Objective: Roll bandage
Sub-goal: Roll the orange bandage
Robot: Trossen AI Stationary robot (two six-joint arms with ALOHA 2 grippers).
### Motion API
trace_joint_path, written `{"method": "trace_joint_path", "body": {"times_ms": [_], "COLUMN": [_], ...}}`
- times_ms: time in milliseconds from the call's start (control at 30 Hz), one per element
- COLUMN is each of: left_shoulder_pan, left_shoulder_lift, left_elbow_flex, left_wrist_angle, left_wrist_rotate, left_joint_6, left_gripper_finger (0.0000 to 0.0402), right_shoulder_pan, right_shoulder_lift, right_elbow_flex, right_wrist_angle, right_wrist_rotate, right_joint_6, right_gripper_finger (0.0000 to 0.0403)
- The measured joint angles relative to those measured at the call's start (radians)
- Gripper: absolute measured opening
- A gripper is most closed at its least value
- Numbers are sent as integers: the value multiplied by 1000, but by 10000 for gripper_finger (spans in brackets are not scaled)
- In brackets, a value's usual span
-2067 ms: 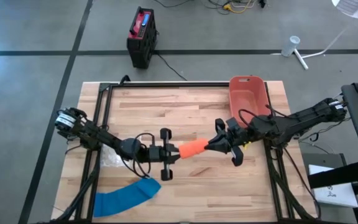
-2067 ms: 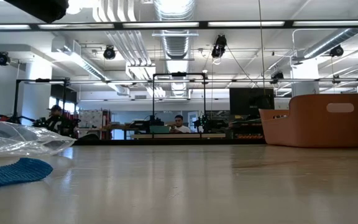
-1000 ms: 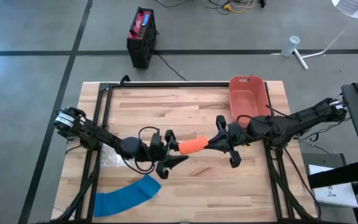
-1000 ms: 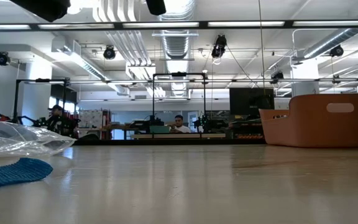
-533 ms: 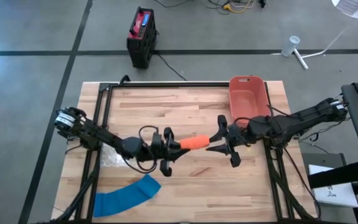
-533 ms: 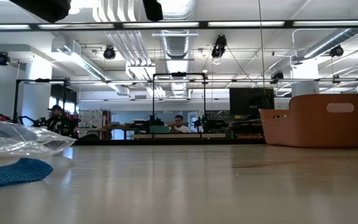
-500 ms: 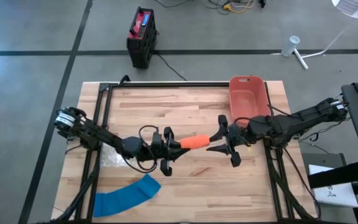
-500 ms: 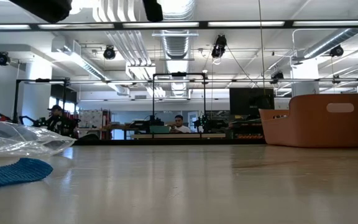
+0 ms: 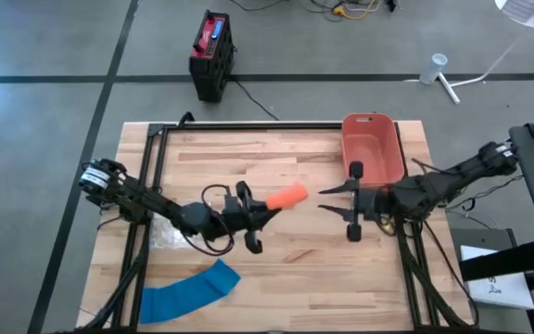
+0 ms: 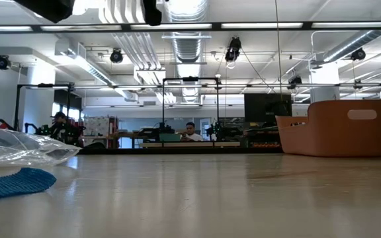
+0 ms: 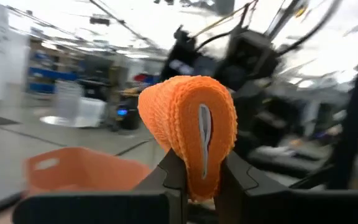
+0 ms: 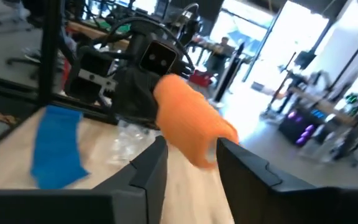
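An orange rolled bandage (image 9: 288, 196) hangs above the middle of the table, with my left gripper (image 9: 265, 211) shut on its left end. In the left wrist view the roll (image 11: 188, 124) stands up between the two fingers. To its right, clear of the roll, my right gripper (image 9: 327, 198) stands open; its wrist view shows the roll (image 12: 194, 134) beyond the spread fingers. A blue bandage (image 9: 188, 295) lies flat on the table near the front left. My left gripper pinches the orange roll's left end (image 11: 196, 180) between its two fingers (image 11: 166, 177). The fingers come from the table's left, about level and slanting slightly upward, and lie along the roll. The roll sticks out past them toward the far right, lifted clear of the table.
A red bin (image 9: 373, 148) stands at the far right of the table, just behind my right arm. A clear plastic bag (image 9: 165, 237) lies at the left under my left arm. The blue bandage (image 10: 12, 182) and the bag (image 10: 18, 149) also show in the low view.
My left gripper has shut on the roll's left end and rolled its wrist, so the roll's free end now tips toward the far edge. My right gripper has opened, let go of the roll's right end and drawn back toward the table's right edge.
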Motion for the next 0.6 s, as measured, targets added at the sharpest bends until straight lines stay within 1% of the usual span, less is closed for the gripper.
{"method": "trace_joint_path", "body": {"times_ms": [100,200,400,500,600], "left_shoulder_pan": [7,10,10,11,11], "left_shoulder_lift": [0,0,0,1,1], "left_elbow_flex": [0,0,0,0,0], "left_wrist_angle": [-21,-22,-39,-67,-75], "left_wrist_rotate": [-34,-34,-37,-35,-38], "left_joint_6": [69,167,288,337,402], "left_gripper_finger": [33,33,33,33,33], "right_shoulder_pan": [18,17,15,6,-9], "right_shoulder_lift": [57,113,212,231,236], "right_elbow_flex": [-7,-7,-7,-7,-7], "right_wrist_angle": [85,170,333,373,365], "right_wrist_rotate": [46,94,256,283,287], "right_joint_6": [-84,-129,-243,-233,-166], "right_gripper_finger": [115,99,75,71,76]}}
